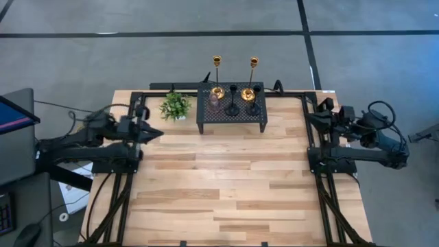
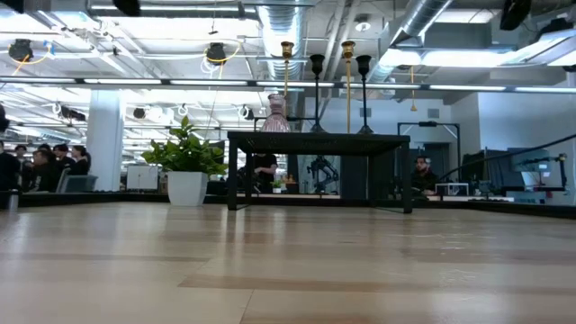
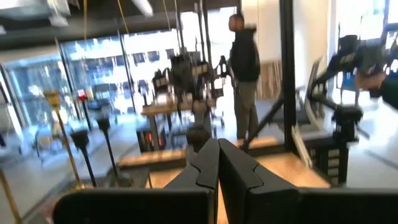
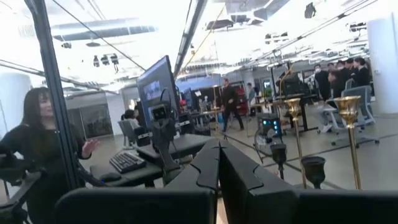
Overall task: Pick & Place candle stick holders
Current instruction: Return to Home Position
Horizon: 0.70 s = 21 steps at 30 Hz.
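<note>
Two shiny gold thin-stemmed candle stick holders [image 1: 217, 77] [image 1: 251, 79], two short black stemmed ones [image 1: 232, 99] [image 1: 254, 98] and a squat pinkish round one [image 1: 214, 102] stand on their bases on a black mesh stand [image 1: 232, 114] at the table's far middle. They also show in the low view [image 2: 286, 85] [image 2: 348, 85]. My left gripper [image 1: 159, 133] is shut and empty at the table's left, near the stand. My right gripper [image 1: 309, 119] is shut and empty at the table's right.
A small green potted plant [image 1: 175, 106] stands left of the mesh stand. The wooden table [image 1: 226, 185] spreads out toward the near edge. Black arm frames run along both sides. People and desks show in the room beyond the table.
</note>
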Tool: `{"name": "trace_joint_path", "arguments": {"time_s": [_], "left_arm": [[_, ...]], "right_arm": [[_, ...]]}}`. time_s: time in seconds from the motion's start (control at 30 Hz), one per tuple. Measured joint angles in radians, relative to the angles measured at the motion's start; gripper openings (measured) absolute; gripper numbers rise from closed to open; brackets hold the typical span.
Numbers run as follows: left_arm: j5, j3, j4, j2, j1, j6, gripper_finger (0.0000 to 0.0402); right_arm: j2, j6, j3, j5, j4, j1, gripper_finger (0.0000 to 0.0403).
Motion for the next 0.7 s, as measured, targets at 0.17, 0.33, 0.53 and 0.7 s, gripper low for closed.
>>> {"name": "trace_joint_path", "arguments": {"time_s": [0.17, 0.33, 0.53, 0.7], "left_arm": [[0.000, -0.035, -0.006, -0.089, 0.000, -0.019, 0.0005], [0.000, -0.069, -0.010, -0.147, 0.000, -0.026, 0.0005], [0.001, -0.095, -0.011, -0.170, 0.000, -0.026, 0.0005], [0.005, -0.121, -0.003, -0.179, 0.000, -0.026, 0.0005]], "right_arm": [[-0.029, 0.000, 0.000, 0.000, 0.000, 0.000, 0.0000], [-0.059, 0.001, 0.000, 0.000, 0.001, -0.001, 0.0000], [-0.098, 0.000, 0.001, 0.000, 0.001, -0.001, 0.0000], [-0.096, -0.005, 0.022, 0.000, -0.020, -0.001, 0.0000]]}}
